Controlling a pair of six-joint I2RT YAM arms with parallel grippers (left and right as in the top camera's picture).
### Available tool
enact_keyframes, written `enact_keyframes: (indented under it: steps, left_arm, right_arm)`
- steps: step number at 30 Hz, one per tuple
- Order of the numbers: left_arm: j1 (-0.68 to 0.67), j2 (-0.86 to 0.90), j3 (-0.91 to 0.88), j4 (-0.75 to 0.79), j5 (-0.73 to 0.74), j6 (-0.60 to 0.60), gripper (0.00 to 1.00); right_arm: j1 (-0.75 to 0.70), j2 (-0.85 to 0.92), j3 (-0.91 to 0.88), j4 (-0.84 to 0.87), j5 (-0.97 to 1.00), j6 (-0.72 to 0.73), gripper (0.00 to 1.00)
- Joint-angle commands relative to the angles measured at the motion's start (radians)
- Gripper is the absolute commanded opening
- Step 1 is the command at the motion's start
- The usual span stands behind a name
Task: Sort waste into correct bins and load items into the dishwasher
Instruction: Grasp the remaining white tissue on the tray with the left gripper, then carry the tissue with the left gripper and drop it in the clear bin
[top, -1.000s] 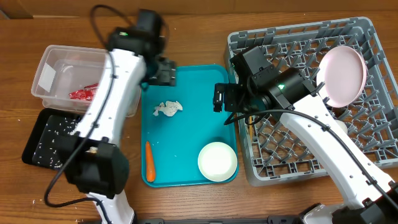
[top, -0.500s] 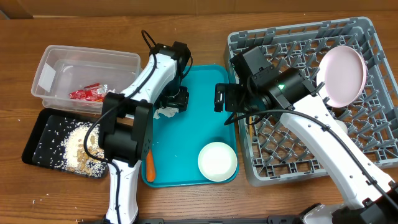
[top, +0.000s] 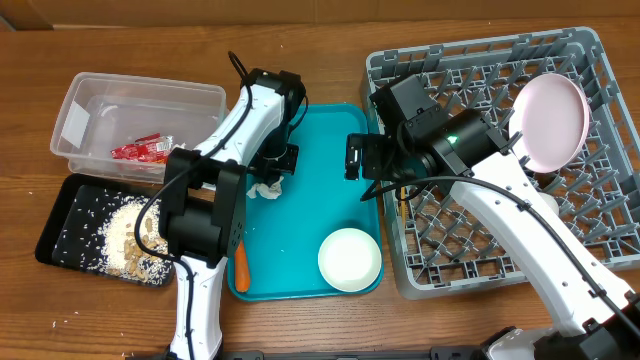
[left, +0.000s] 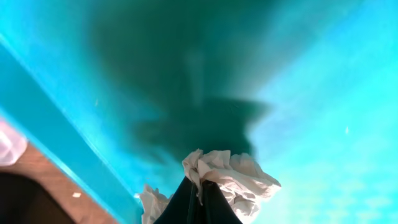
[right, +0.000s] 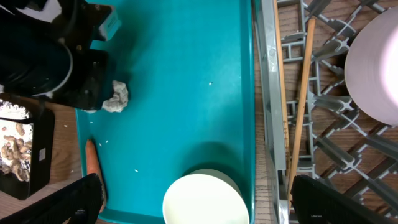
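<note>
On the teal tray's left side my left gripper (top: 272, 172) is shut on the crumpled white napkin (top: 265, 188). The left wrist view shows its dark fingers (left: 186, 205) pinched together on the napkin (left: 239, 177), just above the tray floor. My right gripper (top: 358, 160) hovers open over the tray's right edge, nothing between its fingers. In the right wrist view the white bowl (right: 202, 193) shows at the bottom edge. The bowl (top: 350, 259) sits at the tray's near right. An orange carrot (top: 240, 260) lies by the near left rim. A pink plate (top: 550, 120) leans in the grey dish rack (top: 480, 270).
The teal tray (top: 320, 215) lies between the bins and the rack. A clear tub (top: 90, 110) holds a red-and-white wrapper (top: 140, 150). The black tray (top: 62, 225) holds food scraps (top: 125, 235). A thin wooden stick (right: 298, 106) lies along the rack's left side.
My left arm swung onto the tray, came down over the napkin and shut on it. The napkin shifted slightly toward the tray's near edge. The right arm stayed still.
</note>
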Motion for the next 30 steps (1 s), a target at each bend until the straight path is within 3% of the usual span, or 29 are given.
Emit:
enact_keyframes:
  steps: [1, 10, 20, 30]
  left_arm:
    - [0.001, -0.112, 0.074, -0.021, -0.005, -0.007, 0.04]
    - [0.095, -0.314, 0.086, -0.024, -0.11, -0.093, 0.04]
    - [0.318, -0.317, 0.014, 0.007, -0.091, -0.175, 0.04]
    - [0.374, -0.317, 0.0, 0.011, -0.081, -0.164, 0.04]
  right_arm:
    - [-0.001, -0.001, -0.001, 0.003, 0.01, 0.007, 1.0]
    - [-0.001, -0.001, -0.001, 0.004, 0.01, 0.008, 1.0]
    - [-0.001, -0.001, -0.001, 0.006, 0.01, 0.008, 1.0]
    - [-0.001, 0.002, -0.001, 0.018, 0.01, 0.008, 1.0]
